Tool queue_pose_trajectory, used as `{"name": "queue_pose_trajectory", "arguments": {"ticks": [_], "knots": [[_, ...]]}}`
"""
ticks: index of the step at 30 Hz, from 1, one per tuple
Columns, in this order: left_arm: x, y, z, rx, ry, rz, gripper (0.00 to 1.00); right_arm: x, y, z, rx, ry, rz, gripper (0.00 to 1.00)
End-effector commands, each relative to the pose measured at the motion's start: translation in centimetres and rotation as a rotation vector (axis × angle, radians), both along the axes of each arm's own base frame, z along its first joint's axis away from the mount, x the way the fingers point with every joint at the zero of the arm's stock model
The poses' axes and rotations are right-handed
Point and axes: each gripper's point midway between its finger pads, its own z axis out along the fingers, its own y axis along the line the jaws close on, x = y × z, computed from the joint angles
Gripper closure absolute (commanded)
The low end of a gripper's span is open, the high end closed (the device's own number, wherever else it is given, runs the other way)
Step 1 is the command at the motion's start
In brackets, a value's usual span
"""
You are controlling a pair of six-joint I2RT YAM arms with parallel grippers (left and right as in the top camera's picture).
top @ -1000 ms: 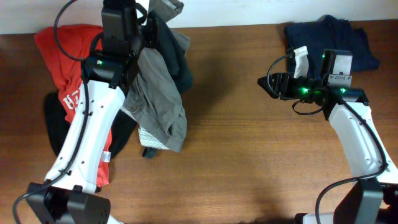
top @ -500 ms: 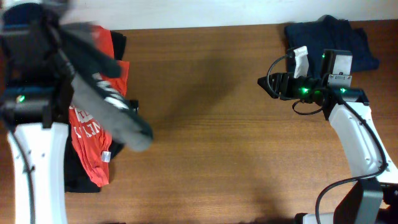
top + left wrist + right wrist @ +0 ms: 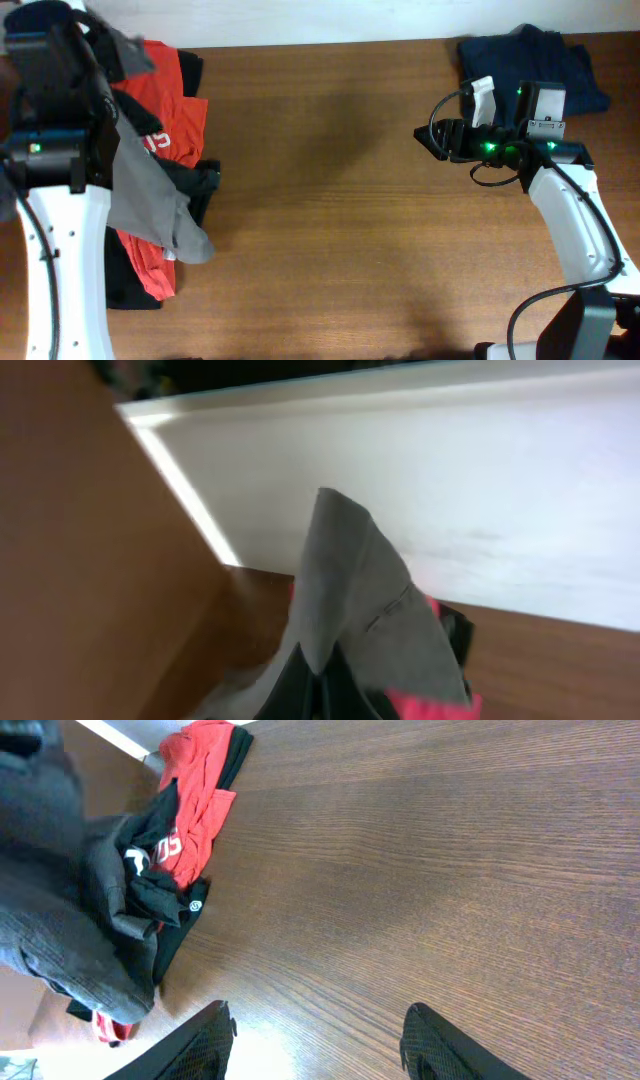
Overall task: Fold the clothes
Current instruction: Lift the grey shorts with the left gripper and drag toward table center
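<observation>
Grey shorts (image 3: 150, 195) have swung back left, hanging over the red shirt (image 3: 170, 115), clenched in the left gripper (image 3: 318, 685); the right gripper (image 3: 318, 1030) is released and empty.

Grey shorts (image 3: 150, 200): large, wrinkled, raised at the far left of the table (image 3: 350, 220), hanging in one long drape, lower end bunched on the pile. Left wrist view: a peaked grey fold standing up.
Red shirt (image 3: 178, 110): crumpled, lying under the shorts, white print partly showing.
Black shirt (image 3: 200, 185): tangled with the red one (white print visible in the right wrist view), edge poking out just right of the shorts
</observation>
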Motion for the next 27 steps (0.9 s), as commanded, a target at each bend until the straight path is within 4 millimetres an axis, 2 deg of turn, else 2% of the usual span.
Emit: {"name": "queue_pose_trajectory", "arguments": {"ticks": [1,4,5,6,7,11,14,15,17,19,21,25,27], "knots": [[1.5,-3.3,1.1,-0.066,-0.056,-0.176,1.0,0.1,-0.1,0.9,-0.004,-0.023,-0.003,0.41],[2.3,-6.8,2.7,-0.091,-0.119,-0.326,0.99,0.1,-0.1,0.9,-0.004,-0.023,-0.003,0.41],[2.5,-10.2,3.5,-0.108,-0.15,-0.446,0.99,0.2,-0.1,1.0,-0.004,-0.024,-0.004,0.41],[2.4,-11.6,3.7,-0.116,-0.157,-0.493,0.99,0.2,-0.1,1.0,-0.004,-0.024,-0.004,0.41],[2.2,-14.6,4.0,-0.128,-0.166,-0.581,0.99,0.2,-0.2,0.9,-0.004,-0.023,-0.005,0.41],[0.7,-21.8,4.0,-0.168,-0.157,-0.77,1.0,0.4,-0.6,0.6,-0.03,-0.021,-0.026,0.41],[-0.5,-26.0,3.6,-0.178,-0.14,-0.871,1.0,0.5,-0.9,0.5,-0.045,-0.021,-0.039,0.41],[-0.8,-27.8,3.0,-0.175,-0.121,-0.909,1.0,0.6,-0.9,0.5,-0.045,-0.024,-0.039,0.41],[-0.9,-29.9,1.5,-0.181,-0.079,-0.947,1.0,0.6,-0.9,0.6,-0.046,-0.026,-0.04,0.41],[-0.5,-31.0,0.2,-0.183,-0.046,-0.964,1.0,0.6,-1.0,0.5,-0.048,-0.027,-0.042,0.41],[0.9,-33.1,-3.4,-0.186,0.034,-0.982,1.0,0.8,-1.4,0.3,-0.071,-0.021,-0.066,0.41],[3.5,-35.1,-9.4,-0.189,0.149,-0.981,1.0,1.1,-2.4,0.0,-0.081,-0.001,-0.114,0.41],[4.9,-35.9,-12.3,-0.199,0.19,-0.973,1.0,1.2,-3.6,0.0,-0.068,0.016,-0.159,0.41]]}}
